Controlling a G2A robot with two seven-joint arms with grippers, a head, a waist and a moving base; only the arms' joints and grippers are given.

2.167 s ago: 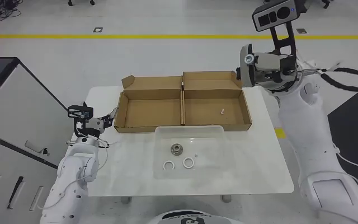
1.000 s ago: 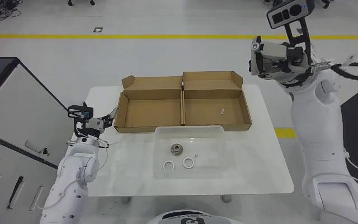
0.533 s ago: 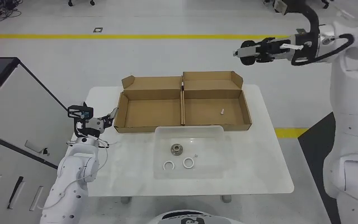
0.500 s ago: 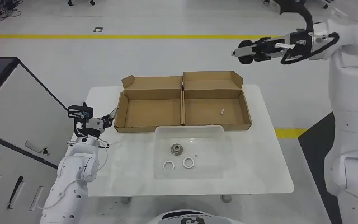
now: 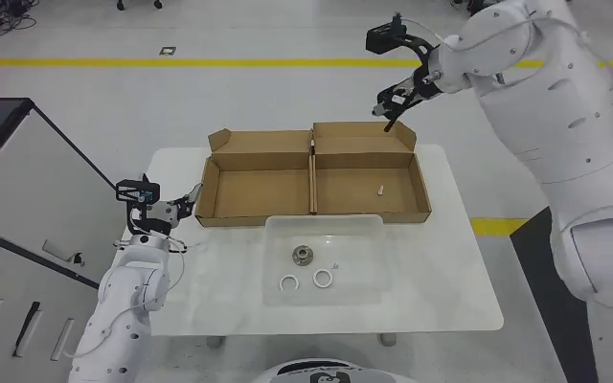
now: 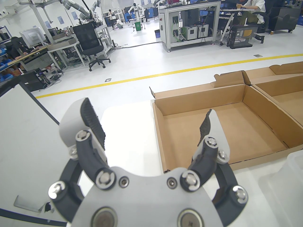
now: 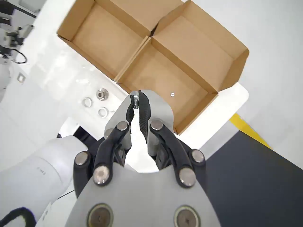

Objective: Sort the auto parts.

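Two fingers [image 7: 143, 109] swung bolt [image 7: 135, 100] toward boxes [image 5: 354, 196].

Three cameras on one table [image 5: 431, 287]
The top view looks straight down from high above the whole table. The left wrist view sits low at a table edge, facing level across the cardboard boxes [image 6: 213, 124] into the room. The right wrist view hangs high, tilted down. All three share the boxes.
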